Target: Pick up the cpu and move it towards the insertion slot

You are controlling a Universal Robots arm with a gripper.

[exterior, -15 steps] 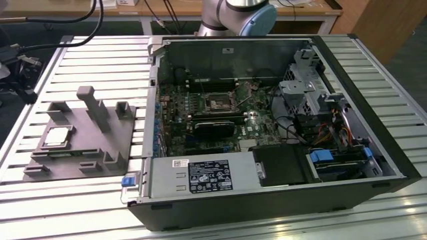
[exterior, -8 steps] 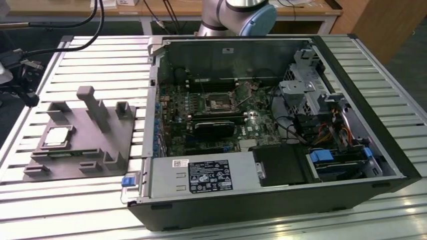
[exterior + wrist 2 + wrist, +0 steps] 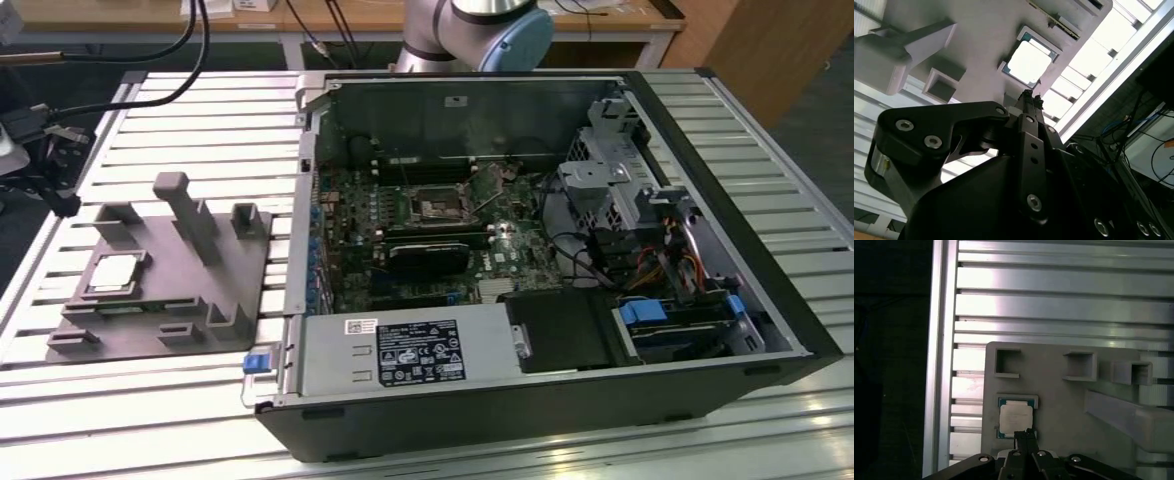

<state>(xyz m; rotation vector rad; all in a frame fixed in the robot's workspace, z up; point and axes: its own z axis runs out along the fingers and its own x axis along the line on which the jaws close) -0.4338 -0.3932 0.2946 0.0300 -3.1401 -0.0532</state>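
support: slatted table (image 3: 174,130), apparently aluminium | on it: grey fixture (image 3: 250,272); open computer case (image 3: 534,412), just beside

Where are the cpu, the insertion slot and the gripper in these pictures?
cpu (image 3: 115,272), exterior view, the middle of its silvery top.
insertion slot (image 3: 437,209), exterior view, its dark centre inside the metal frame.
gripper (image 3: 1025,432), first wrist view, where its shut fingertips meet.

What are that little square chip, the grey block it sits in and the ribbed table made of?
The chip: a silvery metal top with a dull sheen, and a dark blue-green rim around it. The grey block: probably plastic, judging by its even matte grey with no shine, though I can't be sure. The table: metal slats, likely aluminium, since the long grooved strips throw bright glare.
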